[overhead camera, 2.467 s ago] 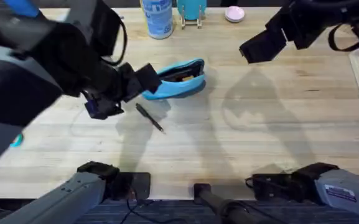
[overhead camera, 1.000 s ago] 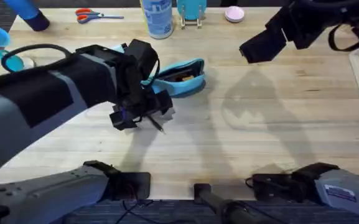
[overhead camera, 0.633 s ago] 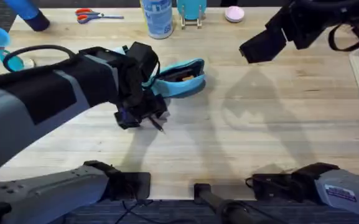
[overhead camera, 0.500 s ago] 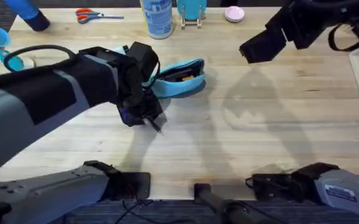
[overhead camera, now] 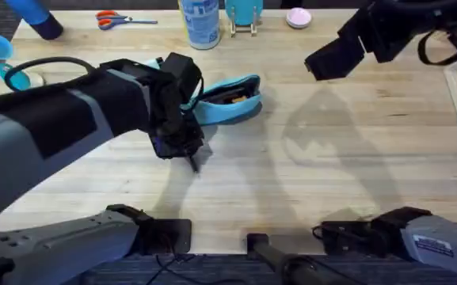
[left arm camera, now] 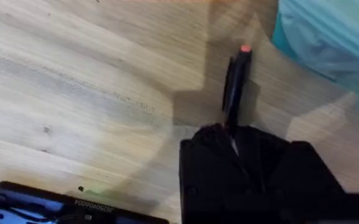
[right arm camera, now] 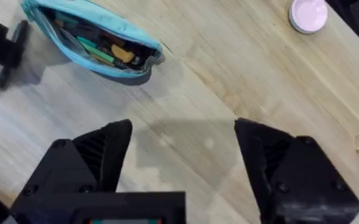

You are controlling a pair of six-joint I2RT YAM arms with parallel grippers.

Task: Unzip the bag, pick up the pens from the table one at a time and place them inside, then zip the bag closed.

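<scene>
We see the left claw (overhead camera: 187, 152) down on the desk (overhead camera: 331, 182), just in front of the bag (overhead camera: 226, 103). The pen (left arm camera: 235, 84) lies flat on the desk and runs straight into the claw: its near end sits between the black fingers (left arm camera: 216, 168), its orange-tipped end points toward the bag. The fingers are closed on it.

Versus 2.5 s ago: the left claw was beside the bag's left end and the pen lay fully exposed; the claw now covers most of it, only a short dark stub showing below it from overhead. Bag and right arm unchanged.

Right claw (right arm camera: 182, 162) hangs above the desk, well apart from the bag, fingers wide apart, holding nothing.

The bag is unzipped; we see green and orange items inside.
</scene>
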